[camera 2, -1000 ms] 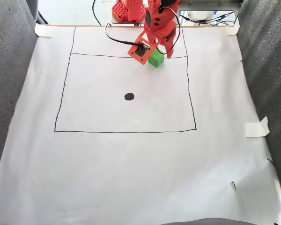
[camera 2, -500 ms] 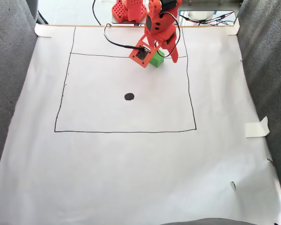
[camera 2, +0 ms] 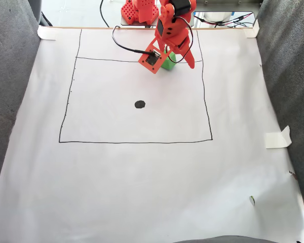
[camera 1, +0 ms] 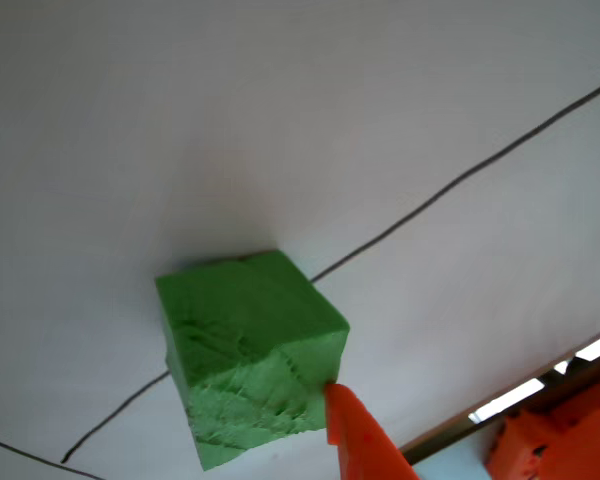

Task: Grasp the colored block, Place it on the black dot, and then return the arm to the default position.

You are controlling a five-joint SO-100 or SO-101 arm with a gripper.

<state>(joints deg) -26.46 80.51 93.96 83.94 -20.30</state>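
At one o'clock from the dot (camera 2: 140, 104), the block (camera 2: 166, 64) sits on a drawn line under my claw (camera 2: 178, 62). One finger (camera 1: 358, 440) touches its corner; I'm not clenched. Looks light, rough foam: pinch opposite flat faces.

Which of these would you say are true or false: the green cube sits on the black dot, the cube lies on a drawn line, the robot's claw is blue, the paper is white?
1. The green cube sits on the black dot. False: the dot lies bare, well apart from the cube.
2. The cube lies on a thin drawn line. True.
3. The gripper is blue. False: it is orange, and one pointed finger is at the cube's corner.
4. The paper is white. True.
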